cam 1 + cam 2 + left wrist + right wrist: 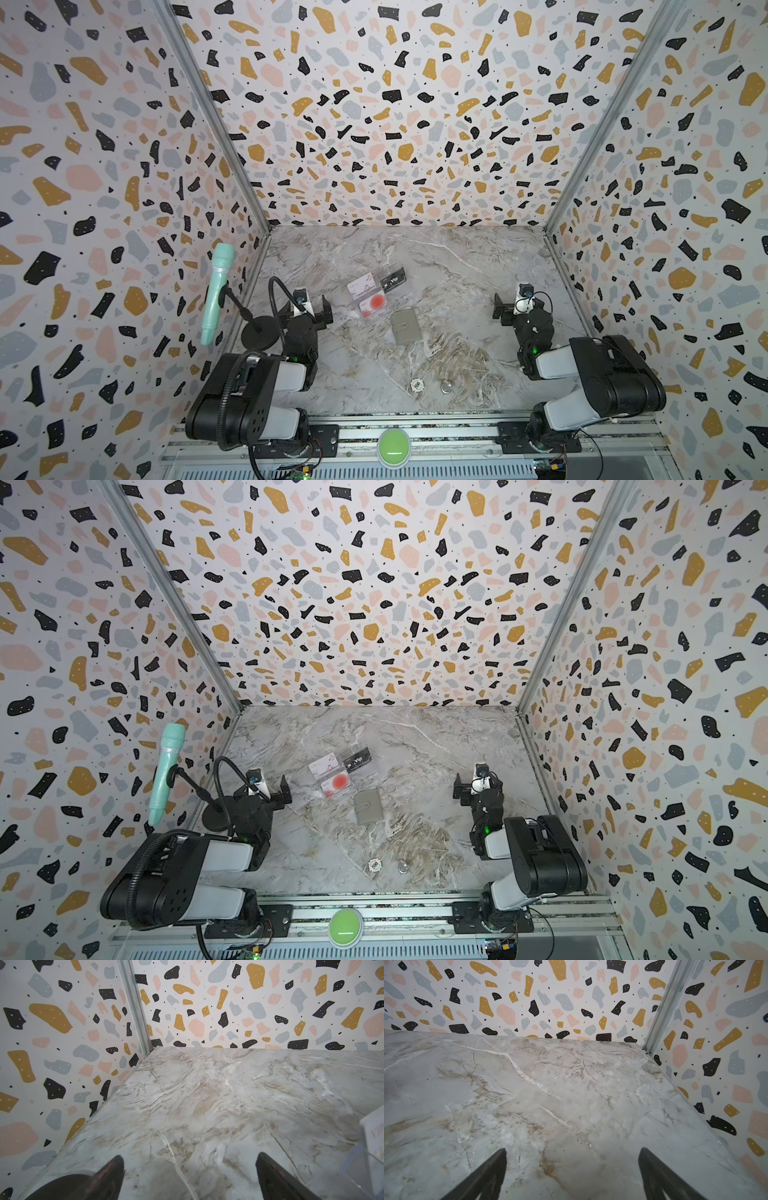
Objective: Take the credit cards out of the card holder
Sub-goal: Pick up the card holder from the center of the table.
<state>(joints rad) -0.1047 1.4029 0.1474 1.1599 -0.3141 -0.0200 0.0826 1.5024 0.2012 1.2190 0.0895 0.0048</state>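
1. Taupe-grey rectangular card holder [405, 326] lies shut on the marble desk [457, 266], long axis near-to-far, roughly midway between left hand [309, 314] and right hand [501, 309].
2. Both hands gape wide, empty.
3. Beyond it, plastic credit cards [372, 303] lie in a clear tray [397, 296].

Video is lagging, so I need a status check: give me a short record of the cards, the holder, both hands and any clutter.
holder: closed, flat on table, on the robot's side of tray
cards: three, all outside holder, lying in tray: red-circle card, VIP card, pinkish card
left hand: open, empty, above bare table
right hand: open, empty, above bare table
clutter: chip, metal disc, near front edge
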